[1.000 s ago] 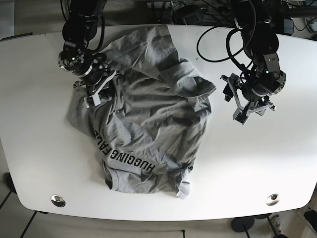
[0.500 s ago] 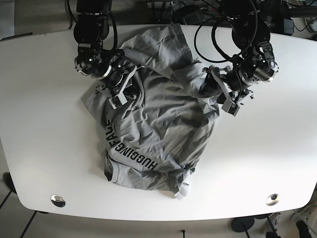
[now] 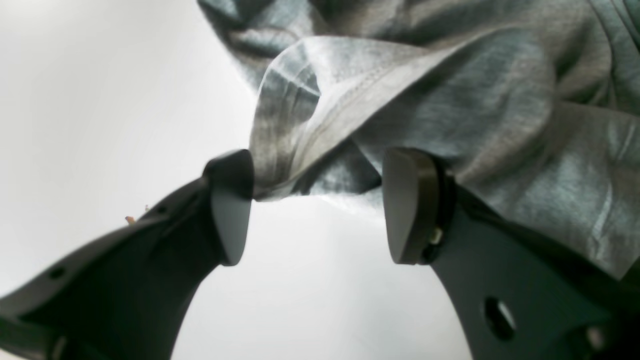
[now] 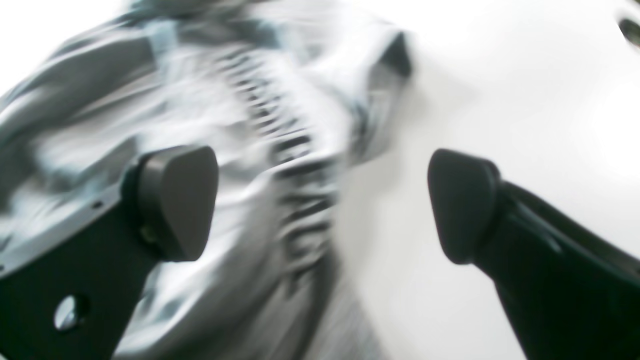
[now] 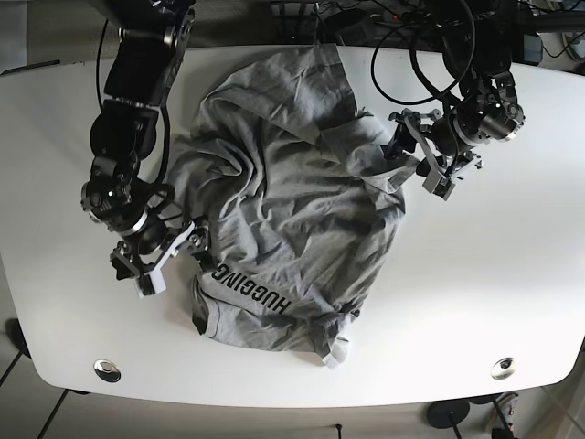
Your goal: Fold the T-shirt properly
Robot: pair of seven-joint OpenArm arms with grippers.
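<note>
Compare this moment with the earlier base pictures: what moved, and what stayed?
The right gripper swung down from the T-shirt's upper left to its lower-left edge, jaws open. The left gripper moved in to the shirt's right edge, open. The shirt stayed crumpled on the table.

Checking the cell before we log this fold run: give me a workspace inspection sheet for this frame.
Surface: white table, rounded front corners, a metal grommet near each.
Job's things: grey T-shirt, crumpled and unfolded, black lettering near its front-left edge.
Clutter: nothing seen.
Grippers: left gripper open, a fold of shirt edge between its fingers, not clamped. Right gripper open above the lettered part of the shirt; view blurred.
Cables: black cables loop over the table's far edge beside the left arm.
Surroundings: more cabling and dark equipment behind the table; tiled floor at the corners.
</note>
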